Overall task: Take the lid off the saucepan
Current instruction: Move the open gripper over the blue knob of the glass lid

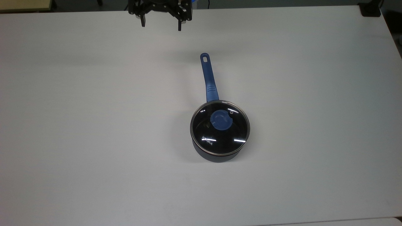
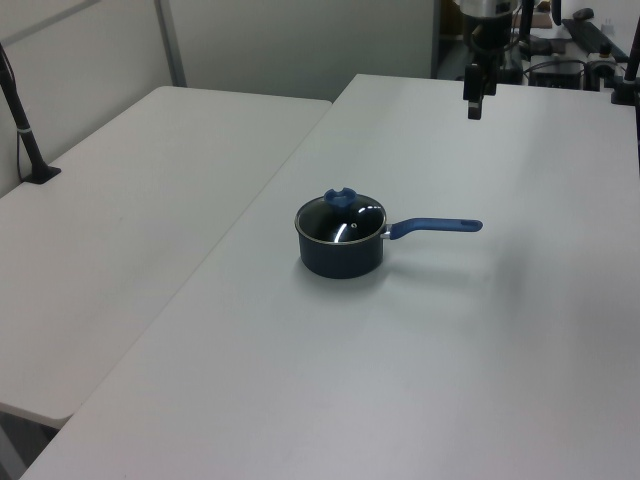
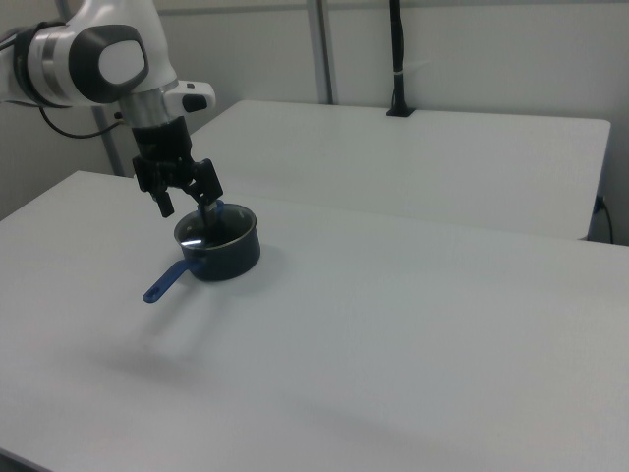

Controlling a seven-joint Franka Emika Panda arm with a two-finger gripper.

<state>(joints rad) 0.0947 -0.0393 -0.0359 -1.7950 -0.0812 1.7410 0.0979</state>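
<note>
We see the saucepan (image 1: 216, 150) standing on the white table (image 1: 94, 125), a little toward the top view's right of the table's middle, with its long blue handle (image 1: 209, 78) pointing toward the top view's upper edge. The glass lid (image 1: 220, 127) sits squarely on the pan's rim, its blue knob (image 1: 220, 120) at the centre and small white lettering near the top view's lower left of the glass (two bright light reflections cross it as well).

The gripper (image 1: 161, 26) hangs in the air at the top view's upper edge, well apart from the pan and beyond the tip of the handle, toward the top view's left of it. We see its two black fingers (image 1: 143, 22) spread wide with nothing between them. In the left view the gripper (image 2: 474, 103) hangs above the far end of the table, and in the right view the gripper (image 3: 185, 202) overlaps the saucepan (image 3: 221, 251) behind it.
</note>
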